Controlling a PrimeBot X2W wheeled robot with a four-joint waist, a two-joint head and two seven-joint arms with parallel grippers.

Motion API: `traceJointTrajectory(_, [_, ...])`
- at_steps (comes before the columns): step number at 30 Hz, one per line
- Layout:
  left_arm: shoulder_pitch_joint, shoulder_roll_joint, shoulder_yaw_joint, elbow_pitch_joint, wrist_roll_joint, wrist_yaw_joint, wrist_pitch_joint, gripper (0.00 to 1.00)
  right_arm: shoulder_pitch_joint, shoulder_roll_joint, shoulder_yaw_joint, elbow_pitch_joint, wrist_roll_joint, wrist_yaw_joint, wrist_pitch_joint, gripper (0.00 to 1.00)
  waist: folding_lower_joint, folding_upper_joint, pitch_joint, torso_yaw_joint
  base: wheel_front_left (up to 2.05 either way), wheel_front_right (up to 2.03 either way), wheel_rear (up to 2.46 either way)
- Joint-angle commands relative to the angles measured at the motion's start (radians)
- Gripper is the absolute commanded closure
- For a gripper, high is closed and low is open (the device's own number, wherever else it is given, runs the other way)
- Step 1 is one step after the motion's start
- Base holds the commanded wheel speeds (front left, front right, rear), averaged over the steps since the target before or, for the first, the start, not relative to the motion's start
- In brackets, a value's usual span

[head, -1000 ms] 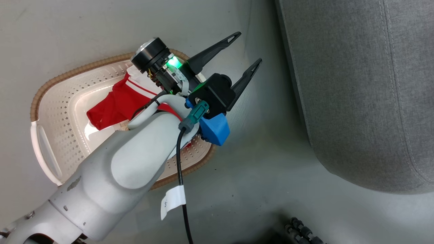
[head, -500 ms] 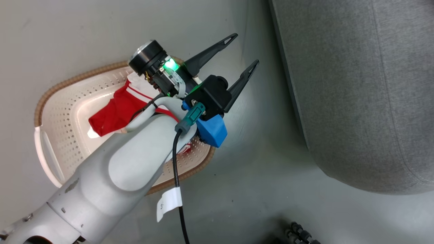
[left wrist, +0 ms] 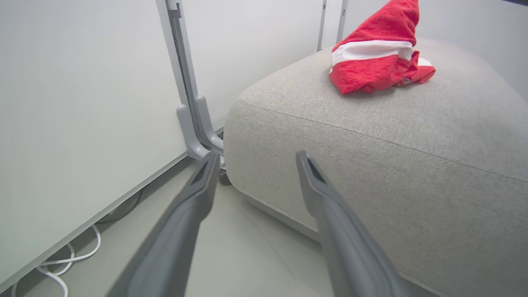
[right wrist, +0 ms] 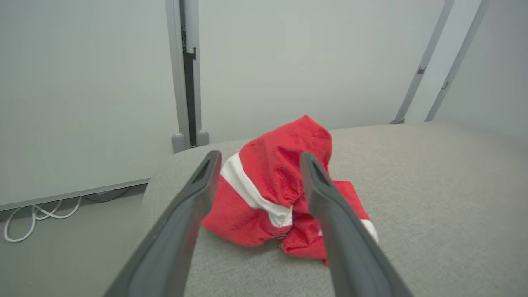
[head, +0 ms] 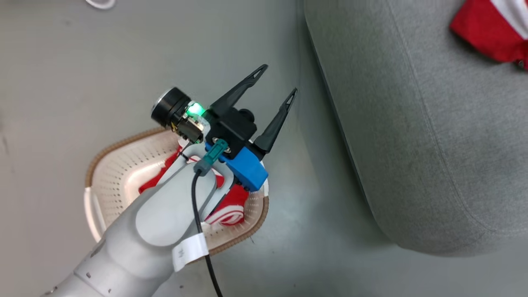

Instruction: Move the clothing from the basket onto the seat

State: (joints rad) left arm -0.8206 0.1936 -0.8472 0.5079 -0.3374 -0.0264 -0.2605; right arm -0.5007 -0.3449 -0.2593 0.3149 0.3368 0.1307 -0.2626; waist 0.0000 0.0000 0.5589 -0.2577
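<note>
In the head view my left gripper (head: 277, 80) is open and empty, held above the far right corner of the cream perforated basket (head: 119, 173). One red garment with white stripes (head: 237, 199) lies in the basket, largely hidden under my left forearm. The second red garment (head: 489, 29) rests on the grey seat (head: 412, 132) at the top right. The left wrist view has the left gripper (left wrist: 258, 159) facing the seat's side (left wrist: 371, 148), and the garment (left wrist: 375, 57) is on top. My right gripper (right wrist: 260, 159) is open over the seat (right wrist: 433, 198), just short of that garment (right wrist: 247, 214).
White cables (left wrist: 62, 264) lie on the floor along the pale wall panel, also seen as cables (right wrist: 37, 214) in the right wrist view. A grey frame post (left wrist: 194, 119) stands by the seat's corner. Bare grey floor (head: 313, 231) separates basket and seat.
The head camera has shifted, bringing the garment on the seat into the top right corner. The left gripper stays open and now reaches farther past the basket's far rim.
</note>
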Motion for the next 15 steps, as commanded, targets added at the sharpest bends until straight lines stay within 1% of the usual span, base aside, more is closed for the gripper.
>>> traceJointTrajectory(1, [0.017,-0.003,0.022,-0.013,-0.002,0.009,-0.005,0.00,0.023,0.004,0.021,-0.013,-0.006,0.000,-0.003,0.00,0.0000,0.0000,-0.072,0.034,0.00,0.00,0.00])
traceJointTrajectory(6, [0.093,-0.007,0.130,-0.092,0.008,0.040,-0.006,0.00,0.046,0.019,0.115,-0.051,-0.007,0.000,-0.003,0.00,0.0000,0.0000,-0.144,0.081,0.00,0.00,0.00])
traceJointTrajectory(9, [0.144,-0.014,0.201,-0.133,0.022,0.051,-0.005,0.00,0.055,0.026,0.169,-0.066,-0.011,0.000,-0.003,0.00,0.0000,0.0000,-0.181,0.113,0.00,0.00,0.00])
traceJointTrajectory(12, [0.199,-0.026,0.277,-0.160,0.037,0.056,-0.005,0.00,0.071,0.041,0.208,-0.075,-0.015,0.000,-0.003,0.00,0.0000,0.0000,-0.217,0.144,0.00,0.00,0.00])
traceJointTrajectory(15, [0.252,-0.040,0.346,-0.176,0.053,0.051,-0.006,0.00,0.084,0.051,0.246,-0.079,-0.024,0.000,-0.003,0.00,0.0000,0.0000,-0.256,0.172,0.00,0.00,0.00])
